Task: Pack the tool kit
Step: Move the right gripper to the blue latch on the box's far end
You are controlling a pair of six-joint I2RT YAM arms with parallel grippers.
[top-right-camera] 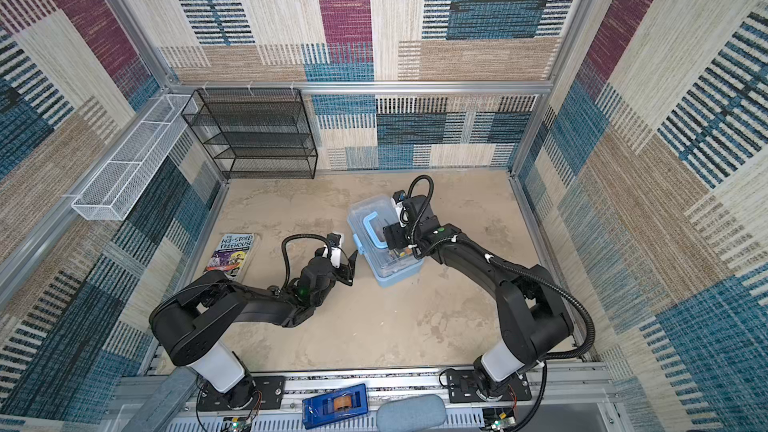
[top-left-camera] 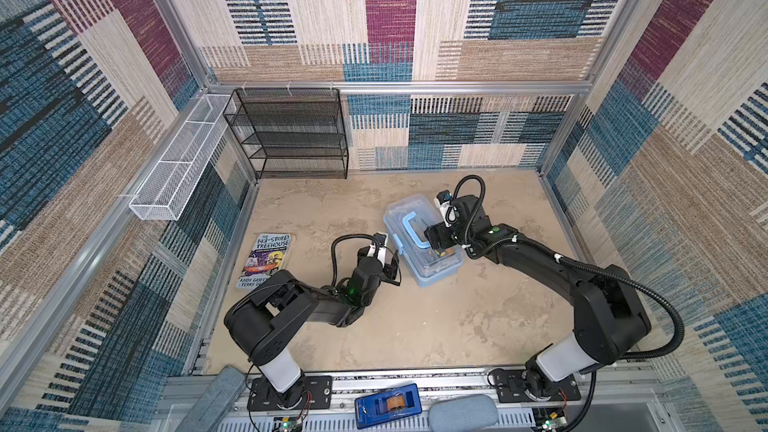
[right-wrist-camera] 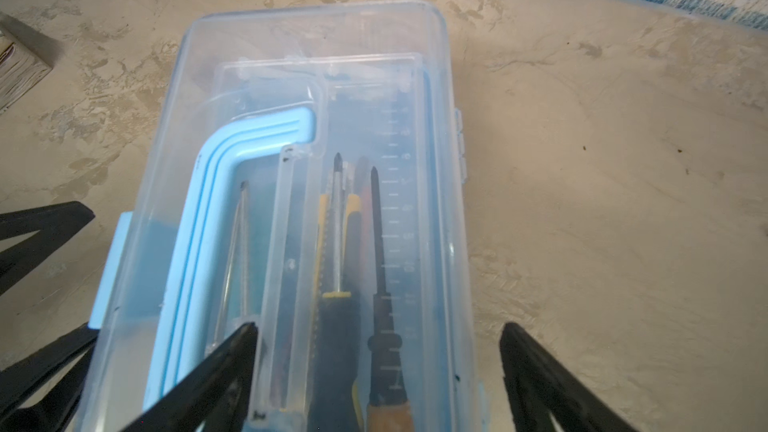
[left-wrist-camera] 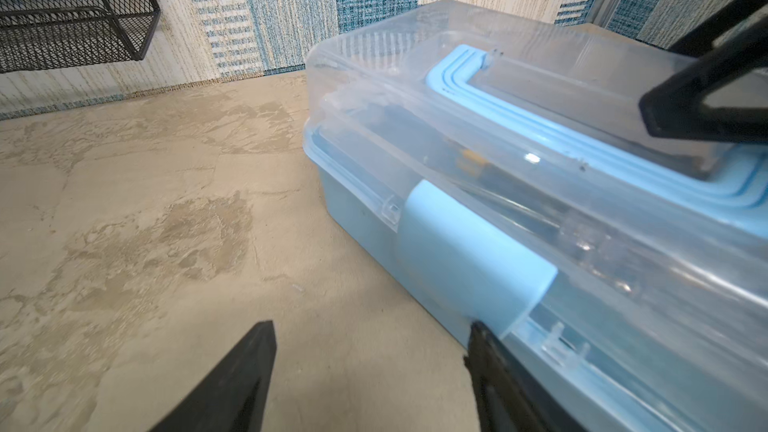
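Tools like slim screwdrivers (right-wrist-camera: pixel 376 243) lie inside the pale blue plastic case with a clear lid (top-left-camera: pixel 409 218) on the tan table (top-left-camera: pixel 415 326). Beside it, the left gripper (left-wrist-camera: pixel 370 328) is partly open. Over the lid, the right gripper (right-wrist-camera: pixel 379 326) is wide open.

Inside a robotics lab test cell, a left arm (top-left-camera: pixel 291 313) and right arm (top-left-camera: pixel 540 268) stood bolted to an aluminium rail (top-left-camera: pixel 415 382), framed by aluminium posts (top-left-camera: pixel 560 126) and patchwork carpet wall panels (top-left-camera: pixel 390 2).
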